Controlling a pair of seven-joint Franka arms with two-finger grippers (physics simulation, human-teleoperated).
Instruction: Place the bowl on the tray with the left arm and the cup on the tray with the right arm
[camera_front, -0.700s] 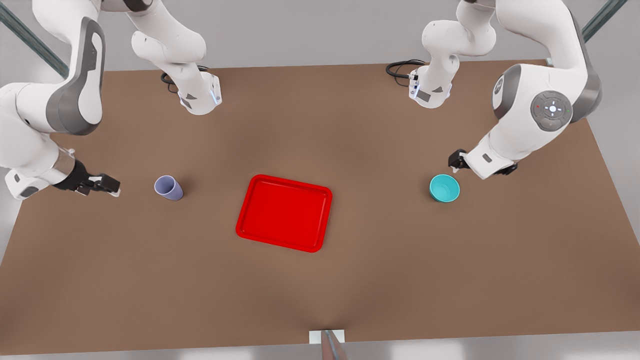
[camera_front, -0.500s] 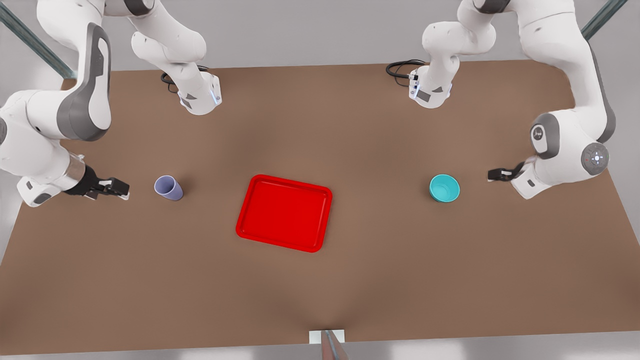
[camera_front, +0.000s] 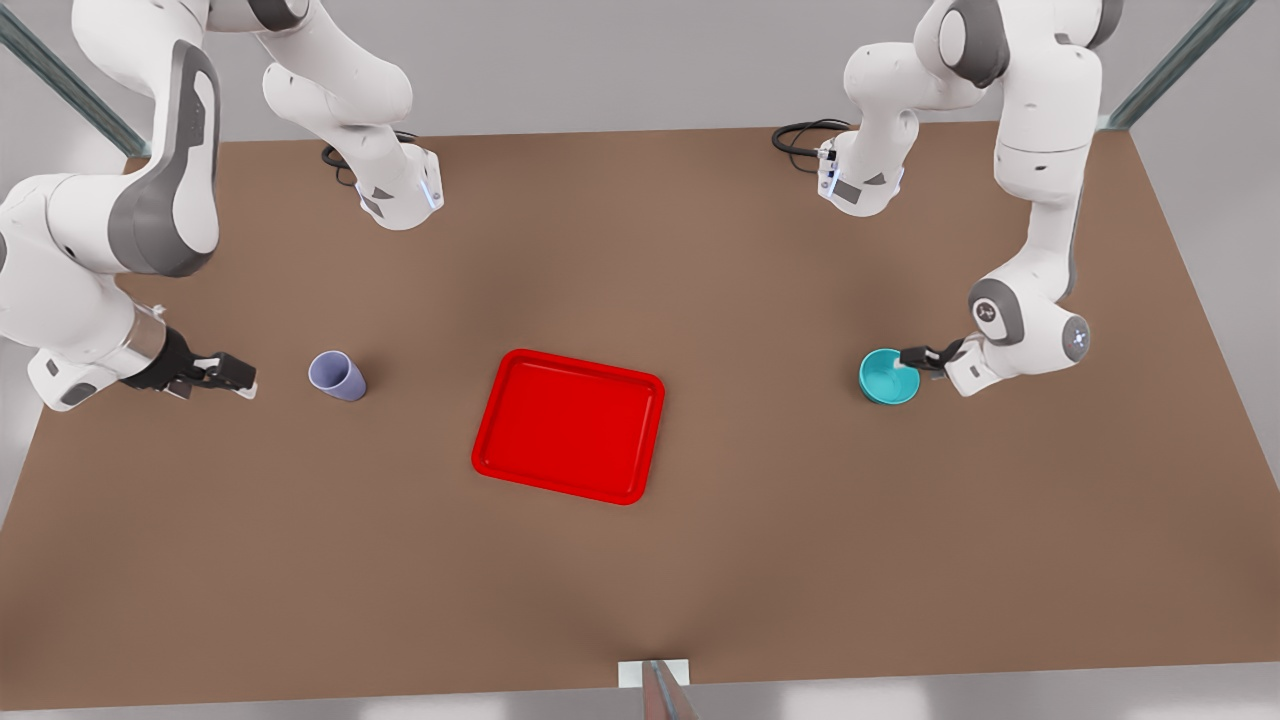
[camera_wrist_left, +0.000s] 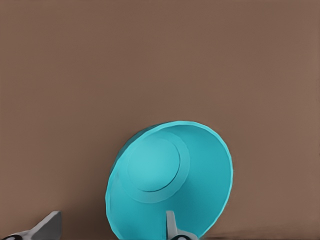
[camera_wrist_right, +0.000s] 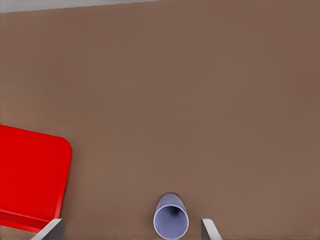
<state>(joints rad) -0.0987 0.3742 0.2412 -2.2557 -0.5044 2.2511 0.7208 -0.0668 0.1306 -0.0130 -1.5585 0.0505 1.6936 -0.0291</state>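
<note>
left tool (camera_front: 905, 360) spread astride the bowl (camera_front: 886, 378) rim; right tool (camera_front: 235, 377) spread beside the cup (camera_front: 337, 376).

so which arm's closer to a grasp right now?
Left. The left claw straddles the bowl rim, one finger inside. The right claw, open, sits short of the cup.

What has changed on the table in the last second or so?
The left gripper, on the front view's right, swung out past the bowl and came back to its rim; one finger now sits inside the bowl, one outside, still open. The right gripper edged slightly toward the cup, open and short of it. Bowl, cup and tray have not moved.
</note>
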